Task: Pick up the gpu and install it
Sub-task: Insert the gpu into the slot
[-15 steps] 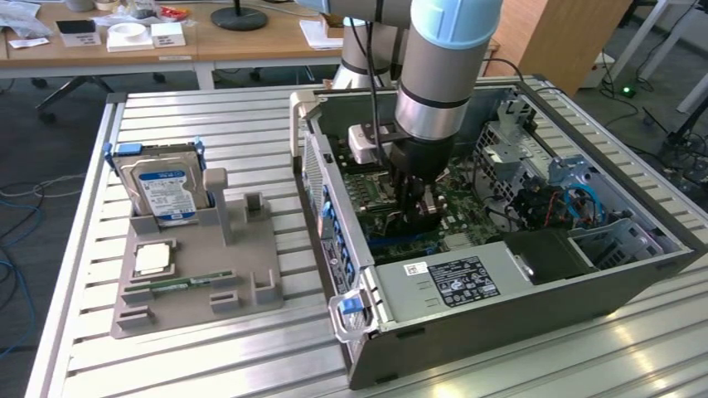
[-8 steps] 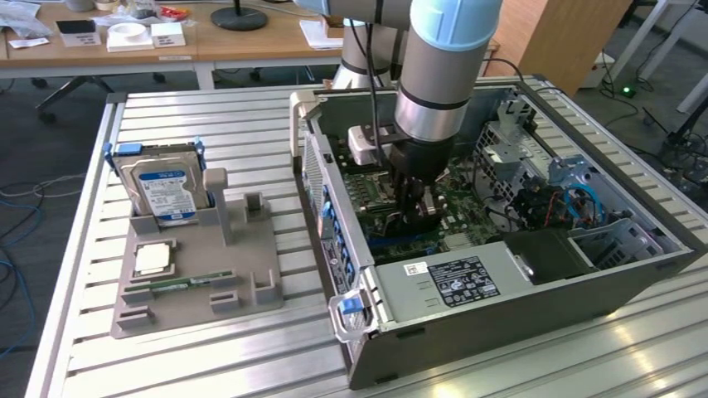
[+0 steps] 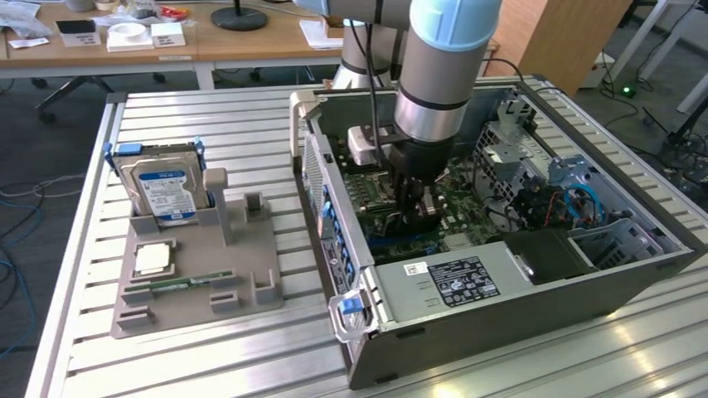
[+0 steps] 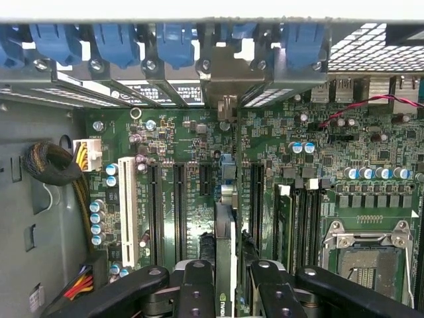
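Observation:
My gripper reaches down into the open computer case, over the green motherboard. In the wrist view the gripper is shut on the gpu, a thin dark card seen edge-on between the two black fingers. The card stands upright, in line with a long slot between two other black slots. Its far end reaches toward the silvery bracket at the case's rear wall. Whether the card sits fully down in the slot I cannot tell.
On the exterior view's left, a grey holder carries a blue-labelled hard drive, a processor chip and a slim memory stick. Inside the case are the power supply, a drive cage, cables and the processor socket.

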Controlling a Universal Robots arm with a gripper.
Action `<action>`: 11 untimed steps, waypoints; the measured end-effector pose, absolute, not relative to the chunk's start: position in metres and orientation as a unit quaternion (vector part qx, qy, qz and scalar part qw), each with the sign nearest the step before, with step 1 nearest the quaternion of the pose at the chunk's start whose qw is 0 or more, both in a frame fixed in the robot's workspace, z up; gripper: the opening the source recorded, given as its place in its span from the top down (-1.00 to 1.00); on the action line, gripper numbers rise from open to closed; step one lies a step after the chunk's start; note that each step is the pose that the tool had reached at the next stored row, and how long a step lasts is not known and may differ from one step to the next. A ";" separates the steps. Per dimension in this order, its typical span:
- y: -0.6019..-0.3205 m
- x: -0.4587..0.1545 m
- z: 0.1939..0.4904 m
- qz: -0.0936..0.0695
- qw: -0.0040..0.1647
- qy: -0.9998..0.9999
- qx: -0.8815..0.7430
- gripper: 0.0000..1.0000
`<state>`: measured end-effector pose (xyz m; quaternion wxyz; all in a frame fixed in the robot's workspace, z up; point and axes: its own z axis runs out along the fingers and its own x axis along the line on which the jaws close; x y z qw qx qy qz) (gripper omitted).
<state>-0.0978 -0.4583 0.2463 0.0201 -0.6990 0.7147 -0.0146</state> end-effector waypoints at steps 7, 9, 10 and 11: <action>-0.458 -0.099 0.246 -0.015 0.020 0.715 -0.699 0.48; -0.458 -0.099 0.246 -0.015 0.020 0.715 -0.699 0.48; -0.457 -0.099 0.245 -0.015 0.020 0.715 -0.698 0.48; -0.457 -0.099 0.245 -0.015 0.020 0.716 -0.697 0.48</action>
